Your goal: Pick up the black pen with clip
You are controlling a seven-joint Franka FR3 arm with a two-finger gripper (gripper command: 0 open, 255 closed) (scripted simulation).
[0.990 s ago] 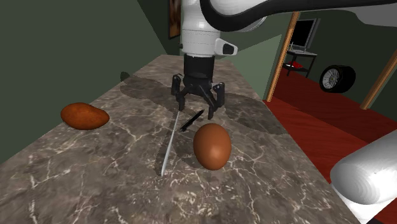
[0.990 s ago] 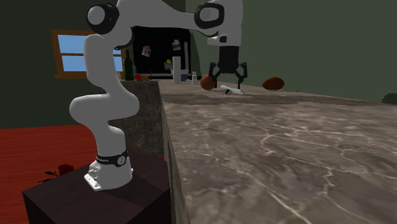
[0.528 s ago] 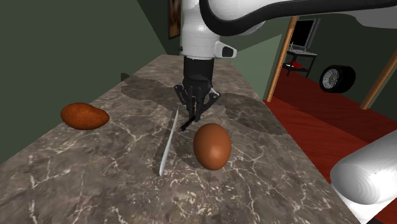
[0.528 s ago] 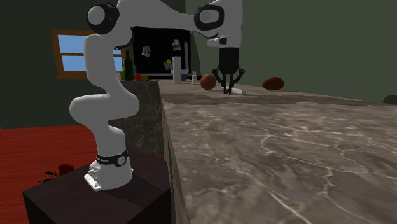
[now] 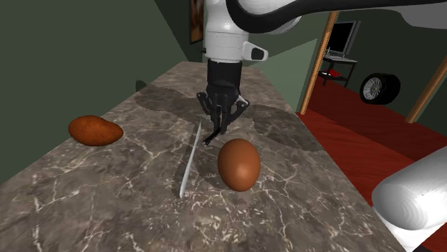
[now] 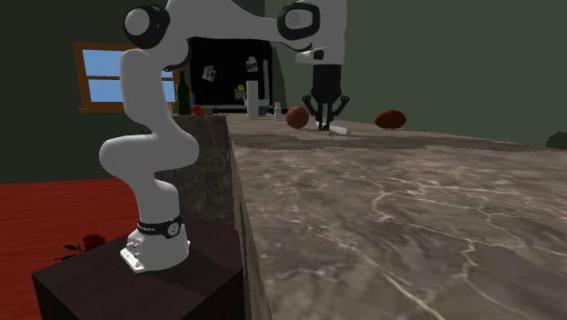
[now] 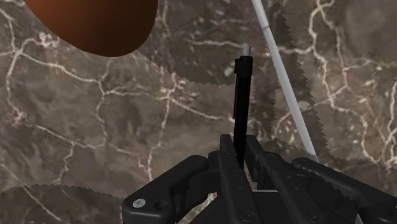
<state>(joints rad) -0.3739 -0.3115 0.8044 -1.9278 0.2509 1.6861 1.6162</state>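
The black pen with clip (image 7: pixel 240 95) is clasped at one end between my shut gripper (image 7: pixel 239 153), and its silver-tipped far end points away from the hand. In the shoulder view the gripper (image 5: pixel 218 129) stands upright over the middle of the marble counter (image 5: pixel 107 200). There the pen (image 5: pixel 210 139) slants down from the fingers to just above the stone. The second exterior view has the gripper (image 6: pixel 322 123) far off at the counter's back.
A thin white rod (image 5: pixel 190 159) lies just beside the pen. A brown egg-shaped object (image 5: pixel 238 163) sits close by toward the stand, and a brown lump (image 5: pixel 94 130) lies at the shoulder view's left. The counter edge drops to a red floor (image 5: pixel 372 143).
The fingers, open astride the pen a second ago, have shut on it. Since then the hand has risen slightly with the pen.
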